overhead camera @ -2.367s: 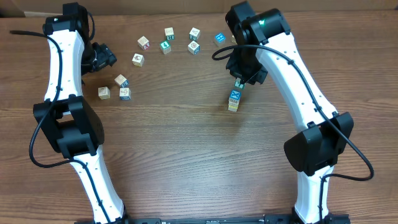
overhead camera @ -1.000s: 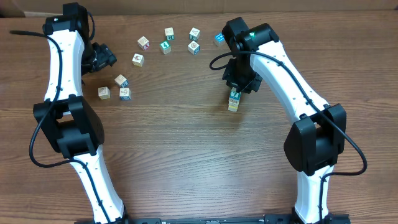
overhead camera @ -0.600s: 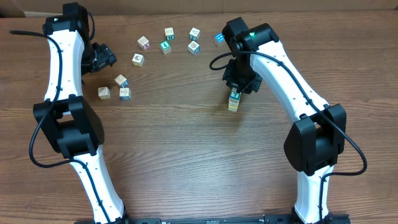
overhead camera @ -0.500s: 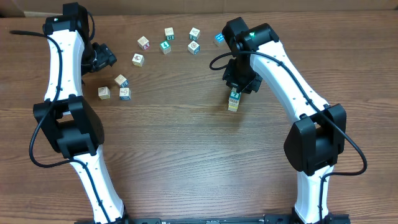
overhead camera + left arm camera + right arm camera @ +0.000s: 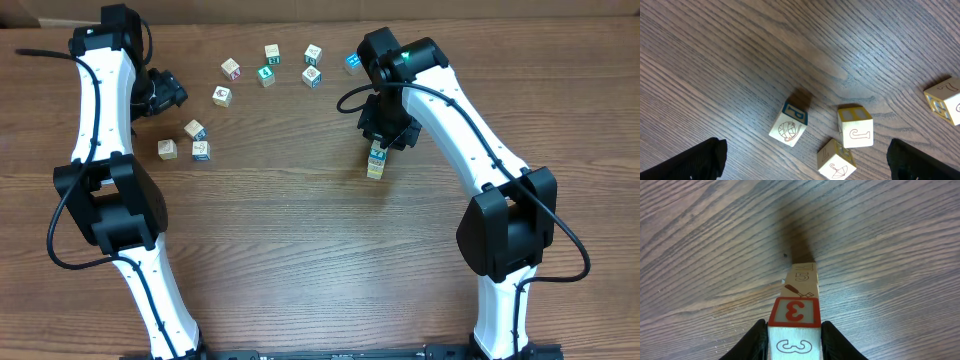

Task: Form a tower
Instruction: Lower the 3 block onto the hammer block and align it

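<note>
Your right gripper (image 5: 794, 341) is clamped on the tower (image 5: 375, 163). In the right wrist view its two dark fingers (image 5: 758, 339) lie against both sides of the top cube (image 5: 794, 312), with no gap showing on either side. That cube shows a red-framed 3 on one face and an outlined 3 on the face nearest the camera. The cube below it (image 5: 803, 280) carries a 5 and a small brush-like drawing, and it sits slightly off line with the one above.

From overhead, the tower stands upright on the table (image 5: 300, 230), right of its middle and somewhat nearer the far edge than the near one. The right arm bends over it from the right.

Your left gripper (image 5: 165, 92) hangs near the far left corner with its jaws spread wide and nothing between them. Its wrist view looks down on three loose cubes lying close together. One has a blue face and a ball drawing (image 5: 789, 125), one is yellow with a J (image 5: 856, 127), and one shows an umbrella (image 5: 836, 157). A fourth cube (image 5: 946, 100) is cut by the right edge of that view.

More single cubes (image 5: 272, 52) lie scattered along the far edge, between the two arms and well apart from the tower.
</note>
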Robot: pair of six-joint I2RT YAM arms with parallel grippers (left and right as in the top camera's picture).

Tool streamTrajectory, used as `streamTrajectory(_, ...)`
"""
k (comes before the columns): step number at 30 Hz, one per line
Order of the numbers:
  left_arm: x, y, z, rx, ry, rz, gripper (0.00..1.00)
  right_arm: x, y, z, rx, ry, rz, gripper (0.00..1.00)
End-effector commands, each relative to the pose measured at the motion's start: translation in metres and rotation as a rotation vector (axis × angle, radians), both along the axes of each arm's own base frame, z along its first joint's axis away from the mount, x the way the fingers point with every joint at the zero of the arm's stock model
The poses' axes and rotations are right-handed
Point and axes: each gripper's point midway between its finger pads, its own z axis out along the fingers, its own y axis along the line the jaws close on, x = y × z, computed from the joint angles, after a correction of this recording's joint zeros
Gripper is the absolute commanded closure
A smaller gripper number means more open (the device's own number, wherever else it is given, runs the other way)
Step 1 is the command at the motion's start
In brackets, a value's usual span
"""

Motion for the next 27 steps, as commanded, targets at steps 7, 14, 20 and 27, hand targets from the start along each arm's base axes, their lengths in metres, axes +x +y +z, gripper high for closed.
streamTrajectory(7, 0.004, -0.001, 0.001, 0.009, -0.004, -0.027, 0.0, -0.001, 0.001, -0.003, -0.008, 0.004, 0.004, 0.31)
streamTrajectory(14, 0.004, -0.001, 0.001, 0.009, -0.004, -0.027, 0.0, -0.007, -0.002, -0.008, -0.019, 0.03, 0.005, 0.02)
streamTrajectory(20, 0.004, -0.001, 0.001, 0.009, -0.004, -0.027, 0.0, -0.01, -0.002, -0.023, -0.019, 0.05, 0.004, 0.04)
streamTrajectory(27, 0.004, -0.001, 0.001, 0.009, -0.004, -0.027, 0.0, -0.013, -0.003, -0.038, -0.024, 0.061, 0.005, 0.07)
